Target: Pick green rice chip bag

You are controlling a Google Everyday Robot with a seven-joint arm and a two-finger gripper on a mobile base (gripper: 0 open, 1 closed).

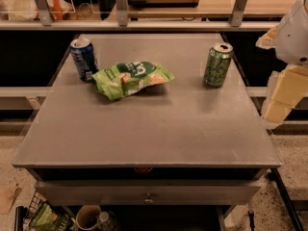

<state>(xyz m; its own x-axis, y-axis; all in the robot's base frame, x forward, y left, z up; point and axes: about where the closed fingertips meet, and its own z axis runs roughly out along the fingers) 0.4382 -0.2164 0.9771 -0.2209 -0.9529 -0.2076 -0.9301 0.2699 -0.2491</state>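
Evidently barely begun; green rice chip bag [131, 79] lies crumpled on the bench [144, 129], upper left of centre, just beside a blue can [83, 58]; pincer [281, 100] at right edge, well apart, spread open; reach, grasp and lift all remain.

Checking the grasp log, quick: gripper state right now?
Gripper: open; it sits by the right edge of the table, not holding the green rice chip bag, which lies on it.
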